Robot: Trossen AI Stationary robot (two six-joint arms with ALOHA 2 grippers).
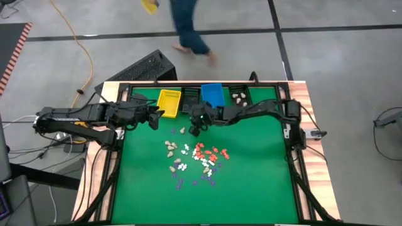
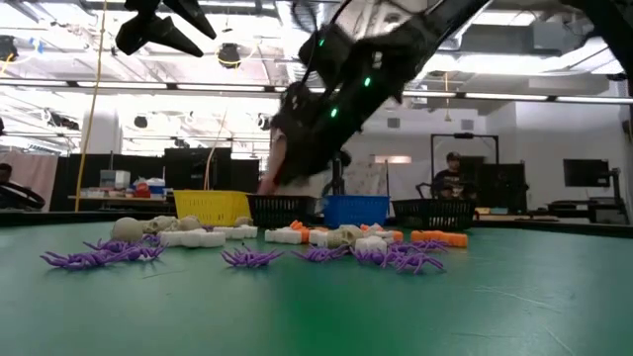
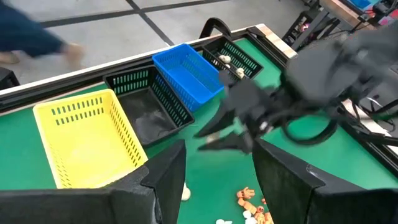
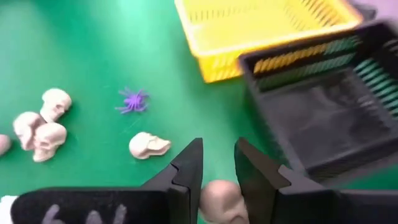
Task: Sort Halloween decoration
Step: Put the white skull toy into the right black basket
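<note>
I had the left gripper (image 1: pixel 158 113) waiting at the table's left, just in front of the yellow bin (image 1: pixel 168 102), its fingers (image 3: pixel 163 180) spread apart and holding nothing. Beyond it the bins stood in a row along the far edge: yellow, a black bin (image 1: pixel 190 97), the blue bin (image 1: pixel 212 95), then another black bin (image 3: pixel 231 57) that already held a few pale pieces. All 4 looked like rigid plastic baskets with slotted walls.

The right gripper (image 4: pixel 217 180) hung over the green mat (image 1: pixel 251 182) close to the first black bin, its fingers parted by a narrow gap with a beige skull (image 4: pixel 221 202) held between them.

The decorations (image 1: pixel 195 160) lay scattered across the middle of the mat: beige skulls (image 4: pixel 40 124), a purple spider (image 4: pixel 132 99) with thin legs, white and orange bits farther right. I judged them light, hard moulded plastic. The skulls were rounded and smooth, so they could squirt out of a pinch; I would close across the widest part of the cranium. The spiders' legs looked flimsy and could snag on a neighbour, so the body was the place to grip.

A person (image 1: pixel 188 28) was walking past beyond the table.
</note>
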